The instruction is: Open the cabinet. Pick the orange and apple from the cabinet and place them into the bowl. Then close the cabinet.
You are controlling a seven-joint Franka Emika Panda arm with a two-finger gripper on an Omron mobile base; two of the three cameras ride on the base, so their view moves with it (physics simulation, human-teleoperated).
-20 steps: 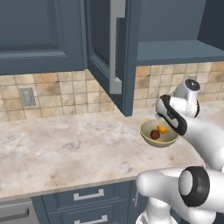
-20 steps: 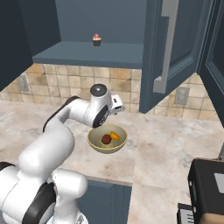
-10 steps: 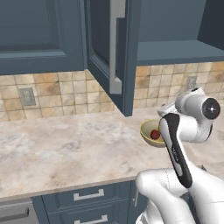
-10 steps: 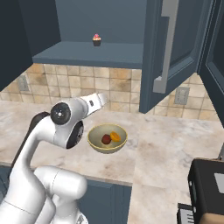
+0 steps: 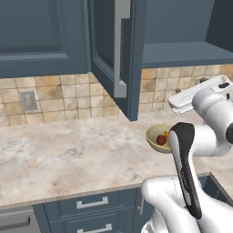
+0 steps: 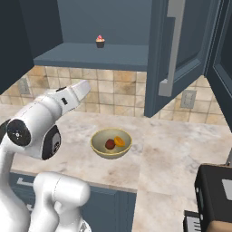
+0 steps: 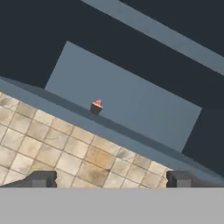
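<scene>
The cabinet stands open; its door (image 6: 181, 50) with the silver handle (image 6: 170, 50) swings out over the counter, also seen edge-on as the door (image 5: 113, 54). On the counter below sits the golden bowl (image 6: 111, 154), and inside it lie the dark red apple (image 6: 109, 144) and the orange (image 6: 119, 141). From the left side the bowl (image 5: 152, 142) shows the apple (image 5: 161, 139) and orange (image 5: 166, 134) too. My gripper (image 7: 111, 179) is open, fingertips (image 7: 41, 178) far apart with nothing between them. It is raised above and left of the bowl, aimed at the cabinet shelf (image 6: 90, 59).
A small cupcake (image 6: 100, 41) stands at the back of the shelf, the same cupcake (image 7: 96, 106) ahead of my hand. A dark appliance (image 6: 215, 195) sits at the counter's right end. Another cabinet's closed door (image 6: 222, 45) hangs at the far right. Blue drawers (image 5: 91, 202) run below.
My arm has risen from the bowl and swung the hand up toward the open cabinet. Apple and orange stay in the bowl; the door has not moved.
</scene>
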